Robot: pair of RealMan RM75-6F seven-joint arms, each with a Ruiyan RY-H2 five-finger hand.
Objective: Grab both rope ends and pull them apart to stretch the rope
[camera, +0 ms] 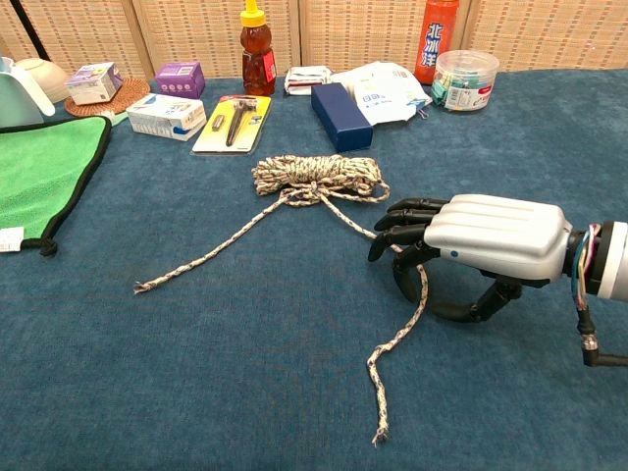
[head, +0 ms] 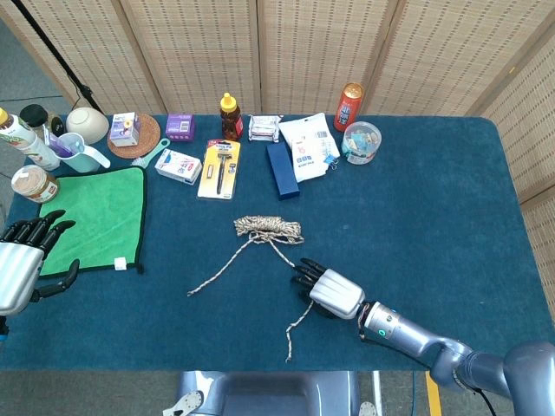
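A speckled rope lies on the blue table, its coil [head: 269,228] [camera: 316,177] in the middle. One loose end [head: 191,294] [camera: 139,287] trails toward the left, the other [head: 288,358] [camera: 378,437] runs toward the front edge. My right hand [head: 329,290] [camera: 471,245] sits palm down beside that second strand, dark fingers [camera: 402,231] spread over the rope and thumb low on the cloth, with no grip showing. My left hand [head: 19,260] hovers at the far left by the green cloth, fingers apart and empty; only the head view shows it.
A green cloth [head: 95,217] lies at the left. Along the back stand a honey bottle [head: 229,117], a blue box [head: 282,170], a razor pack [head: 218,170], a red can [head: 349,106] and a plastic tub [head: 362,142]. Jars and cups crowd the far-left corner.
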